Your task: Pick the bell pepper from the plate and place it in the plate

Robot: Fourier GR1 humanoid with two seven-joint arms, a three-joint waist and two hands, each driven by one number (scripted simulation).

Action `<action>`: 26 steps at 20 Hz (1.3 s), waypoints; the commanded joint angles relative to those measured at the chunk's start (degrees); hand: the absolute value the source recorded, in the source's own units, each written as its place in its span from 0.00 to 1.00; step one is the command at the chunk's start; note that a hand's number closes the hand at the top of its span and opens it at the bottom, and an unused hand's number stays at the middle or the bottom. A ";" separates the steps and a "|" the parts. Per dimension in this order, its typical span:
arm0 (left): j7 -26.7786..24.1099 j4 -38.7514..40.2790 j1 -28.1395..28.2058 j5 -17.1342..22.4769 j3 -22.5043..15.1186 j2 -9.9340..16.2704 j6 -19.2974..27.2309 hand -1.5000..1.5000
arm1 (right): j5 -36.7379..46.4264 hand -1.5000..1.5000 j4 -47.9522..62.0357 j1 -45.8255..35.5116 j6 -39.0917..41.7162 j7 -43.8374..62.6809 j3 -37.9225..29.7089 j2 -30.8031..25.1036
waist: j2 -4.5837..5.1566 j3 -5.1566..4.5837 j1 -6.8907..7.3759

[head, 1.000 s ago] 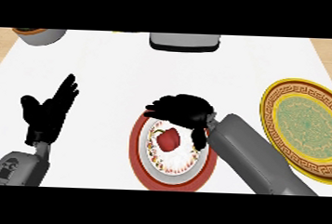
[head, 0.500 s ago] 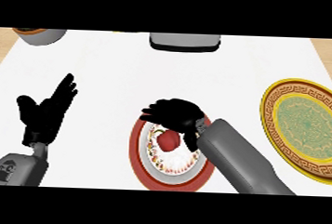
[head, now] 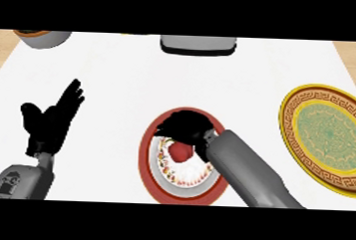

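A red bell pepper (head: 181, 153) lies on the white patterned centre of a red-rimmed plate (head: 148, 163) at the counter's middle. My right hand (head: 185, 126) hangs over the plate's far half, just beyond the pepper. Its relaxed fingers point down and left and hide the pepper's far end, and I see no grip on the pepper. The right forearm (head: 245, 169) crosses the plate's right rim. A yellow plate (head: 293, 127) with a green patterned centre sits at the right edge. My left hand (head: 49, 121) rests open at the left, fingers up.
A grey rectangular container (head: 197, 44) stands at the back centre. A grey bowl (head: 44, 37) with a brown rim sits at the back left corner. White counter lies between the two plates and around the left hand.
My right hand has slid left and toward me, lower over the pepper, and its outline has drawn in. The pepper, both plates and the left hand are where they were.
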 commanded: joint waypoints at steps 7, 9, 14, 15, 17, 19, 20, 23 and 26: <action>3.12 -0.24 -3.03 -2.33 0.53 -1.90 -0.56 0.50 | -0.61 1.00 7.48 -1.76 -4.23 -5.27 4.30 1.54 | 0.24 0.05 0.82; -1.01 4.59 -2.82 0.24 5.36 0.71 -4.69 0.50 | 2.02 1.00 -0.66 2.66 -0.17 -5.74 1.80 0.69 | 0.03 0.01 -0.31; 2.31 -1.27 -0.71 -3.01 1.97 -2.03 -0.98 0.50 | -2.72 1.00 -6.48 6.95 -2.75 4.09 0.67 1.52 | -0.16 0.05 -0.03; 1.00 -1.15 1.09 -1.63 3.89 -0.65 -1.66 0.50 | -2.36 1.00 -6.19 10.26 -5.68 4.88 -4.96 1.53 | -0.50 0.06 -1.36; 0.51 -0.17 1.75 -1.56 4.39 -0.21 -1.84 0.50 | -4.42 1.00 -6.62 13.89 -7.34 11.25 -10.98 0.45 | -0.76 0.07 -3.43; 0.65 -0.32 3.12 -1.05 5.41 0.15 -1.46 0.50 | -6.99 1.00 -8.19 18.28 -9.61 17.70 -16.55 1.17 | -1.28 0.08 -5.14; 0.27 0.43 3.22 -0.91 6.03 1.13 -2.27 0.50 | -6.43 1.00 -11.04 19.24 -11.17 19.03 -17.42 -0.36 | -1.11 0.00 -4.77; 1.05 -0.52 3.41 -0.86 5.25 -0.35 -1.62 0.50 | -4.27 1.00 -23.15 24.38 -17.19 23.64 -16.96 -0.09 | -1.56 -0.04 -5.05; 0.37 -0.52 4.74 -1.00 5.24 -0.52 -1.61 0.50 | -2.07 1.00 -33.12 25.85 -24.38 27.67 -18.51 0.82 | -1.64 -0.04 -4.91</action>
